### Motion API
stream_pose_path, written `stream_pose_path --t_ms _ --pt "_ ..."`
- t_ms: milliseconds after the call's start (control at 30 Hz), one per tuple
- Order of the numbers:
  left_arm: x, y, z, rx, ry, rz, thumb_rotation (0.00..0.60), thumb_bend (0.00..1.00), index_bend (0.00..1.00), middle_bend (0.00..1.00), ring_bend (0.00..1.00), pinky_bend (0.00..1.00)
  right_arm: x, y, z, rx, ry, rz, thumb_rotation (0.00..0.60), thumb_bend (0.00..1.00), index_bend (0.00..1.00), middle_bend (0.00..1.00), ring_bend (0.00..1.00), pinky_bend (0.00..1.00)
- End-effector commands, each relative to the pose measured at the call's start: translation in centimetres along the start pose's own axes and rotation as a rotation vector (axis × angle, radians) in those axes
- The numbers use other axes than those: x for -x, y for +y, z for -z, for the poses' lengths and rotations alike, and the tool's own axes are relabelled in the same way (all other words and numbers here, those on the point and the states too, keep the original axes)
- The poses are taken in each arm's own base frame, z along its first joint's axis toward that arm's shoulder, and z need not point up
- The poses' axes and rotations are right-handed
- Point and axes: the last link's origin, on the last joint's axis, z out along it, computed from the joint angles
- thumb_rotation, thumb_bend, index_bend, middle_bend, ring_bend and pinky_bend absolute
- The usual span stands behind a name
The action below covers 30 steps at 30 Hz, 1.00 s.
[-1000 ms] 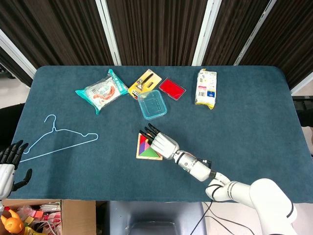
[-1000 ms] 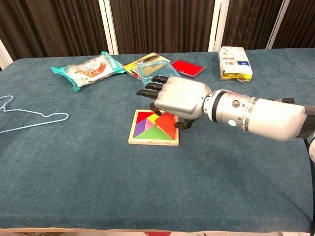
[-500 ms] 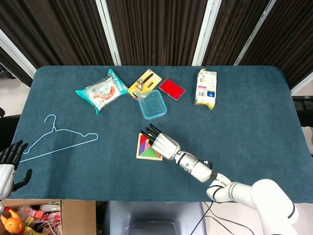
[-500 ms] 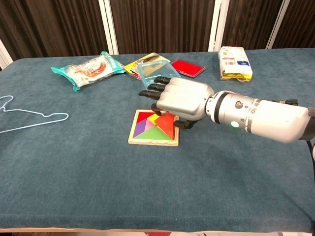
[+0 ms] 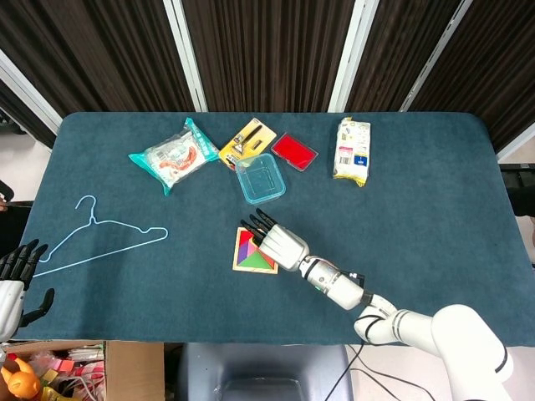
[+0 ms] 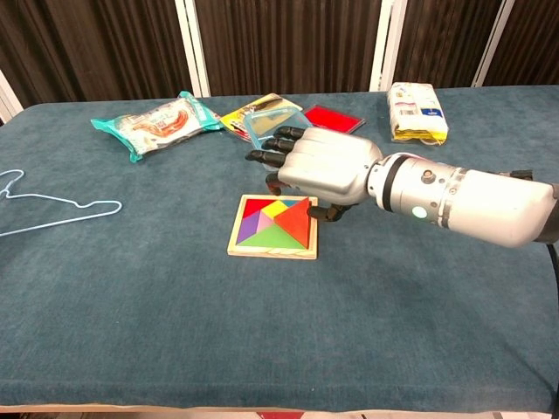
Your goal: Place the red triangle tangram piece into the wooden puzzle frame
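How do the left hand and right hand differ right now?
The right hand hangs over the table, just beyond the wooden puzzle frame; the left hand sits at the table's near left corner, far from the frame. The right hand shows in both views, the left only in the head view. Both have fingers apart and hold nothing.

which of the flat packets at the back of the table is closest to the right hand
The clear blue container, just beyond the right hand; the red case, yellow card and snack bags lie further off.
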Motion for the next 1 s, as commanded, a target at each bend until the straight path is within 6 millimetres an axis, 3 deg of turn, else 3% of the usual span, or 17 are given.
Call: stream_pose_path --t_ms 33,300,500,1000 --pt "0.0 0.0 -0.1 0.000 -0.002 0.000 0.600 0.46 0.00 0.00 0.00 0.11 -0.1 0.8 0.3 0.022 0.005 -0.023 0.600 0.51 0.44 0.05 0.00 0.00" --pt "0.1 0.2 -0.1 -0.001 -0.004 -0.005 0.600 0.46 0.00 0.00 0.00 0.11 0.7 2.2 0.3 0.055 -0.042 -0.026 0.600 0.60 0.49 0.05 0.00 0.00" --pt "0.2 0.1 -0.2 -0.002 -0.006 -0.007 0.600 0.46 0.00 0.00 0.00 0.11 1.3 1.8 0.0 0.047 -0.061 -0.029 0.600 0.62 0.54 0.05 0.00 0.00" --pt "0.1 0.0 0.0 -0.005 -0.001 -0.003 0.600 0.46 0.00 0.00 0.00 0.11 1.5 1.0 -1.1 0.050 -0.071 -0.053 0.600 0.63 0.53 0.05 0.00 0.00"
